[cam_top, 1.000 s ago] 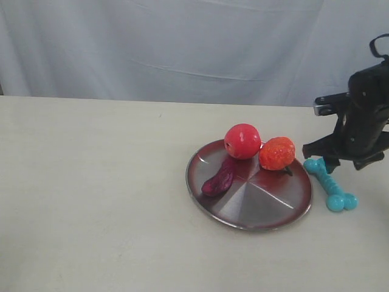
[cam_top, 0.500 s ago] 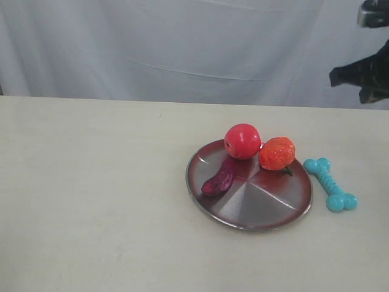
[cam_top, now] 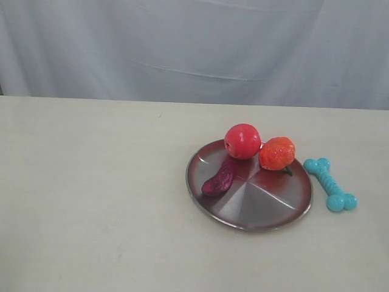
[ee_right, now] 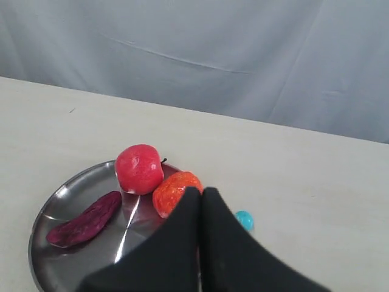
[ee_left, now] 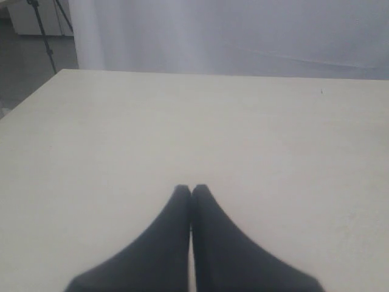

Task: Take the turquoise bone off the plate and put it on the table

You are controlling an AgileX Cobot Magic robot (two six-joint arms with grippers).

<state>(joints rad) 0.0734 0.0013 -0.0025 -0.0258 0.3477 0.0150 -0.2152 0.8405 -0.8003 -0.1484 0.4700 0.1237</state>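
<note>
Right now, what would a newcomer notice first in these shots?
The shiny plate, right of centre in the exterior view, carries a red fruit, an orange fruit and a dark purple piece. The turquoise bone lies beside its rim, on the pale table.

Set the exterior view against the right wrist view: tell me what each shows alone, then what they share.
Exterior only: the whole turquoise bone, lying on the table beside the plate. Right wrist only: the right claw, shut, hiding all but one knob of the bone. Shared: plate, red fruit, orange fruit, purple piece, table, pale curtain.
</note>
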